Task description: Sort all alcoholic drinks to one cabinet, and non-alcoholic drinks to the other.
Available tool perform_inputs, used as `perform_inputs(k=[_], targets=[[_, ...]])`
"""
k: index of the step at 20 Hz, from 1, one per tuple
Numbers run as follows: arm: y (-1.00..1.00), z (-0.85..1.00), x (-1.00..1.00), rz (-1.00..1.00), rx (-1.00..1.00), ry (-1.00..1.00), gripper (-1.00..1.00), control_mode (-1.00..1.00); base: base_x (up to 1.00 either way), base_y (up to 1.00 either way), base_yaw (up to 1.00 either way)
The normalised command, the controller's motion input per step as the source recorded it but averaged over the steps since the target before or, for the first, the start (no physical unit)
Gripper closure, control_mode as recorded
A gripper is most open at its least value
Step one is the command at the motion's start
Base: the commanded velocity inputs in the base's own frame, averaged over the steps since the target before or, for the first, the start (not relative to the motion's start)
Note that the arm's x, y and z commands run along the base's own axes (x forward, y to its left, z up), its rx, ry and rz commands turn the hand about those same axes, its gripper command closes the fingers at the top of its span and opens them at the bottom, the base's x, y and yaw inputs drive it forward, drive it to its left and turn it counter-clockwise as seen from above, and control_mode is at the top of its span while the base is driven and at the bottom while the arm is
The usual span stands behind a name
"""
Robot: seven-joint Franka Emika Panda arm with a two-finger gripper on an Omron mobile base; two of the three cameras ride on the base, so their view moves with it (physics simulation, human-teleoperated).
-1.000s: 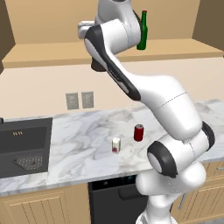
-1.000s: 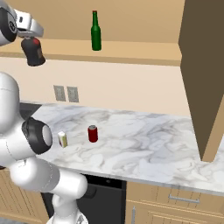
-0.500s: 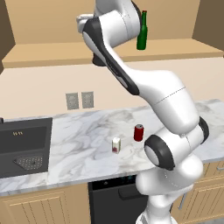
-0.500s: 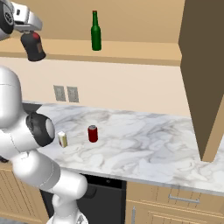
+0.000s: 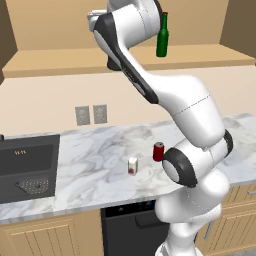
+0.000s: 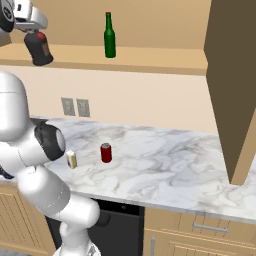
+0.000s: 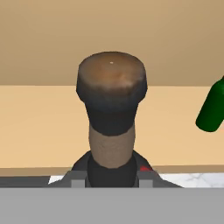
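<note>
My gripper (image 6: 35,33) is shut on the thin neck of the squat black bottle (image 6: 39,50), holding it upright at the front edge of the open wall cabinet's shelf (image 6: 150,57). The hand view looks down on the black bottle's cap (image 7: 111,81), with the gripper (image 7: 111,175) closed around the neck. The slim green bottle (image 6: 109,36) (image 5: 162,37) (image 7: 213,109) stands on that shelf, further right. On the marble counter (image 6: 165,165) the red can (image 6: 105,152) (image 5: 158,151) stands beside the small white carton (image 6: 71,159) (image 5: 132,165).
An opened cabinet door (image 6: 230,75) juts out on the right, reaching down close to the counter. A dark sink (image 5: 27,167) is set into the counter's left end. Two wall outlets (image 5: 92,114) sit on the backsplash. A black dishwasher front (image 5: 130,230) is below the counter.
The arm has lifted the black bottle higher and carried it to the front edge of the cabinet shelf. The green bottle, can and carton stayed put.
</note>
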Motion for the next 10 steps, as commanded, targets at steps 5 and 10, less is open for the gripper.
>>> perform_inputs(k=[5, 10], targets=[[-0.05, 0.0, 0.16, 0.0, 0.0, 0.0, 1.0, -1.0, 0.0, 0.0, 0.0], [-0.03, 0.0, 0.23, 0.0, 0.0, 0.0, 1.0, -1.0, 0.0, 0.0, 0.0]])
